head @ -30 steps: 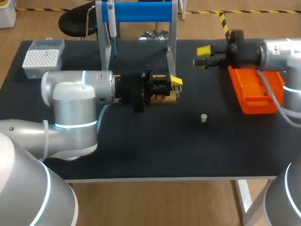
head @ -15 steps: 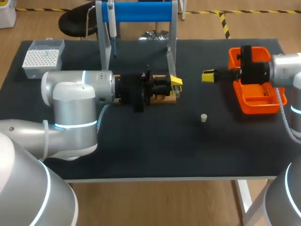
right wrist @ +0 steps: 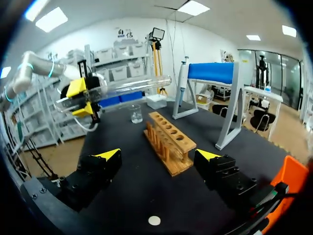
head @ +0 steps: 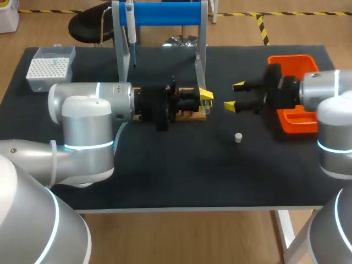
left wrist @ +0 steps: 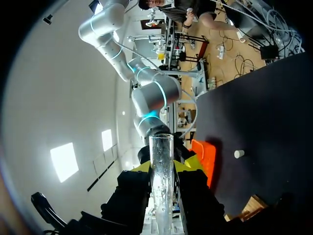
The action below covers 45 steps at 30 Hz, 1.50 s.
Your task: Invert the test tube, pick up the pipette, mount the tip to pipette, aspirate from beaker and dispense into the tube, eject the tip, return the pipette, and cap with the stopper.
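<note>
My left gripper (head: 205, 97) is shut on the clear test tube (head: 199, 74), holding it level over the wooden rack (head: 193, 114). In the left wrist view the tube (left wrist: 161, 186) stands between the yellow tips of that gripper (left wrist: 163, 167). My right gripper (head: 234, 96) hangs open just right of it, facing the rack (right wrist: 168, 142); its own view shows nothing between the spread tips (right wrist: 158, 154), with the held tube (right wrist: 117, 89) and a small beaker (right wrist: 136, 113) ahead. The pipette (head: 131, 33) hangs on the blue stand (head: 165, 14). A white stopper (head: 238, 137) lies on the table.
An orange tray (head: 300, 113) sits at the right, partly under my right arm. A clear box of tips (head: 49, 67) stands at the back left. The stand's legs (head: 201, 44) rise just behind the rack. My left arm's body covers the table's left middle.
My right arm has swung from the back right, over the orange tray, forward and left toward the rack, its open gripper turning. The left arm and tube have stayed put.
</note>
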Each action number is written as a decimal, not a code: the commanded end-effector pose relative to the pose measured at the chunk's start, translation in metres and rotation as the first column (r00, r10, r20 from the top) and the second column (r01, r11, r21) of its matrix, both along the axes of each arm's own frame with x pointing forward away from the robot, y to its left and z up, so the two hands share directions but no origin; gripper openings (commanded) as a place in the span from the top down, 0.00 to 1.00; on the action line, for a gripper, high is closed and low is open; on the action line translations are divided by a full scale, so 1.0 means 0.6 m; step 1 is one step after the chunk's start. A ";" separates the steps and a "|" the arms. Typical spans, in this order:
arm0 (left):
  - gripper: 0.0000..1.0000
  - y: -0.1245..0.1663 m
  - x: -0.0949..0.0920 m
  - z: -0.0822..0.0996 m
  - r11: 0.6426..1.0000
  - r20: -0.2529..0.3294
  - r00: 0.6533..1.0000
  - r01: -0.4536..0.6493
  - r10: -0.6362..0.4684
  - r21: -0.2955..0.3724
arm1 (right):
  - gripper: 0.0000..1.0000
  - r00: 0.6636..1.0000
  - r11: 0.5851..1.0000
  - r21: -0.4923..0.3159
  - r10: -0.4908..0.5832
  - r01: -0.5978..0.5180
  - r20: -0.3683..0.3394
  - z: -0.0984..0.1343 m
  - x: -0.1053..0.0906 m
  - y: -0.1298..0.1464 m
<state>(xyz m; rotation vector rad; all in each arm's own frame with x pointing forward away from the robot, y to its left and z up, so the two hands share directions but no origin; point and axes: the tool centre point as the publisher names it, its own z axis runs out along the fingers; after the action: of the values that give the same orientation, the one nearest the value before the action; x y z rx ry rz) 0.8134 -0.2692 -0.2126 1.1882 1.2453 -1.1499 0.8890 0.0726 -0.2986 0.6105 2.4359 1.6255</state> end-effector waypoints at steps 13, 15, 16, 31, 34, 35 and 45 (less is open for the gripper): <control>1.00 0.000 0.001 0.001 1.000 0.000 1.000 0.002 -0.002 0.001 | 0.00 0.999 0.992 -0.114 -0.047 0.048 0.008 -0.028 0.026 0.044; 1.00 0.000 0.001 0.001 1.000 0.000 1.000 0.002 -0.002 0.001 | 0.00 0.999 0.992 -0.117 -0.044 0.046 0.014 -0.031 0.028 0.049; 1.00 0.000 0.001 0.001 1.000 0.000 1.000 0.002 -0.002 0.001 | 0.00 0.999 0.992 -0.118 -0.044 0.045 0.016 -0.033 0.029 0.051; 1.00 0.000 0.001 0.001 1.000 0.000 1.000 0.002 -0.002 0.001 | 0.00 0.999 0.992 -0.117 -0.040 0.043 0.024 -0.035 0.032 0.059; 1.00 0.010 0.017 0.015 0.999 -0.101 0.995 0.025 -0.022 0.032 | 0.00 0.999 0.992 -0.117 -0.040 0.043 0.024 -0.035 0.032 0.059; 1.00 0.016 0.023 0.020 0.999 -0.160 0.987 0.031 -0.027 0.022 | 0.00 0.999 0.992 -0.117 -0.040 0.043 0.024 -0.035 0.032 0.059; 1.00 0.043 0.051 0.035 0.997 -0.739 0.669 0.068 -0.072 -0.036 | 0.00 0.999 0.992 -0.117 -0.040 0.043 0.024 -0.035 0.032 0.059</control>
<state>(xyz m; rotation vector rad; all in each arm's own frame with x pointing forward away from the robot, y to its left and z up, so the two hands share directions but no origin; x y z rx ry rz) 0.8386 -0.2478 -0.1971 1.0018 1.5178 -1.4374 0.9085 0.1084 -0.3190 0.6178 2.4670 1.4516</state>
